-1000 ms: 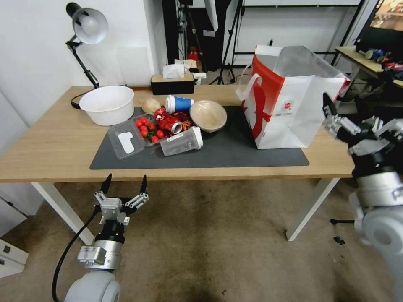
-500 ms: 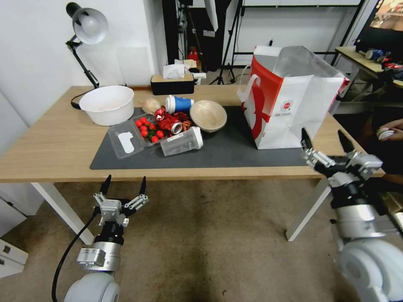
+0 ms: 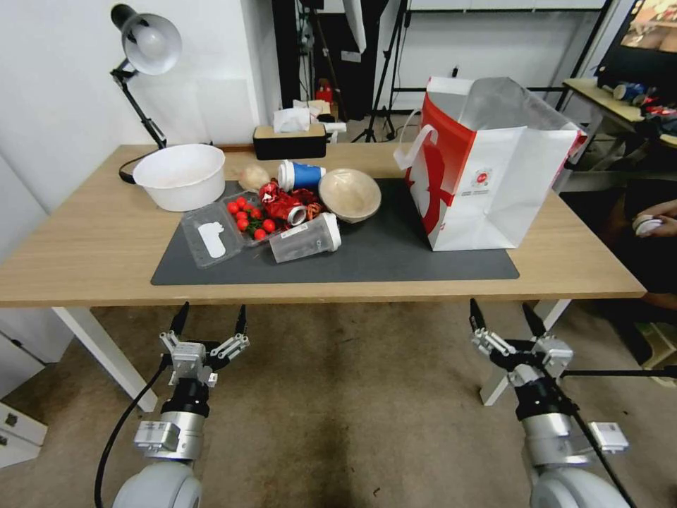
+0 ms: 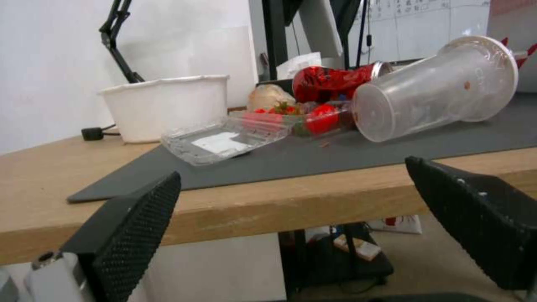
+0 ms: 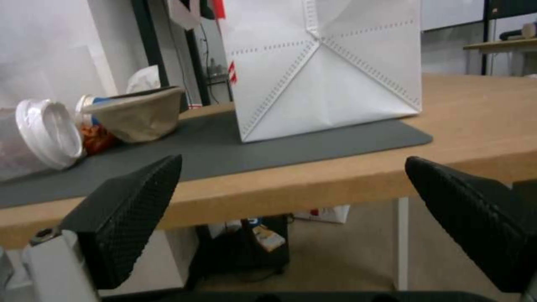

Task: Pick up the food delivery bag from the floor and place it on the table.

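The red and white food delivery bag [image 3: 486, 166] stands upright on the right end of the dark mat on the table [image 3: 84, 247], its foil-lined mouth open and a white strap hanging at its left side. In the right wrist view the bag [image 5: 324, 63] shows its white creased side on the table [image 5: 481, 121]. My right gripper [image 3: 504, 317] hangs open below the table's front edge, over the floor [image 3: 352, 409], well apart from the bag. Low at the front left, my left gripper [image 3: 209, 317] is open and holds nothing.
On the mat lie a clear cup [image 3: 305, 240], a clamshell of tomatoes [image 3: 233, 222], a crushed can [image 3: 285, 204], a blue cup [image 3: 300, 173] and a beige bowl [image 3: 350, 194]. A white bowl [image 3: 180, 175], a desk lamp [image 3: 144, 53] and a tissue box [image 3: 290, 139] stand behind.
My right arm has come down from beside the bag above table height to below the table's front edge, gripper open throughout. The bag and the left arm stayed put.
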### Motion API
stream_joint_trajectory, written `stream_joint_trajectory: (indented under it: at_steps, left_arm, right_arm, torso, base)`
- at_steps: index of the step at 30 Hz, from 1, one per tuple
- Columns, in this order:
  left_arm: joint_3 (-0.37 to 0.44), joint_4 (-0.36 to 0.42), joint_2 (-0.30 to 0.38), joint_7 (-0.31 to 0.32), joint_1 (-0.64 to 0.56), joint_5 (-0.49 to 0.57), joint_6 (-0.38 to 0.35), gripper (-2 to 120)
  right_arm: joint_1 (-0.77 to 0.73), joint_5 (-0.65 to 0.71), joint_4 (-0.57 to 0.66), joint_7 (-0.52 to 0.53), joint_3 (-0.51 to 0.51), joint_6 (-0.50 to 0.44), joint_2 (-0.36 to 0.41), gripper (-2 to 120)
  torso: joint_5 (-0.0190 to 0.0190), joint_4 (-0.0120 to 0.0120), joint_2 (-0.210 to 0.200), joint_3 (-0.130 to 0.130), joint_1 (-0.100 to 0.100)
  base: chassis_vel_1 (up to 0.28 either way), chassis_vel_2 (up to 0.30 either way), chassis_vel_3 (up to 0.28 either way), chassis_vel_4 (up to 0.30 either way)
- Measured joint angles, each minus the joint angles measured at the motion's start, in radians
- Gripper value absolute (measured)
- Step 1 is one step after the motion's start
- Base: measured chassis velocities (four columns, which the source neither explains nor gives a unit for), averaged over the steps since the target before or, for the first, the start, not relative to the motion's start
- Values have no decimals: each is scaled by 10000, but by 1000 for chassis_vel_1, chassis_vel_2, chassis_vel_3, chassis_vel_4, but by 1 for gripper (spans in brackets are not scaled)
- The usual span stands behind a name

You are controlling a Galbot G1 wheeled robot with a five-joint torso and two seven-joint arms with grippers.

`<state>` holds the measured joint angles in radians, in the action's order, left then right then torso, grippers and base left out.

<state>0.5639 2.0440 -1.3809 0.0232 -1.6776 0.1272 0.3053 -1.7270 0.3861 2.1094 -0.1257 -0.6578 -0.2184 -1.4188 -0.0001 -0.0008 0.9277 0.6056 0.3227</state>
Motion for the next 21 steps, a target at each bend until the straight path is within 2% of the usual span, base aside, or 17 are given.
stream_joint_trajectory:
  at_steps: [21]
  left_arm:
    - [105,-121,12,-70,4,-84,219,100]
  right_arm:
    - [216,-94,-307,-252,12,-209,-19,100]
  torso:
    - [1,0,0,0,1]
  base:
    - [0,0,0,0]
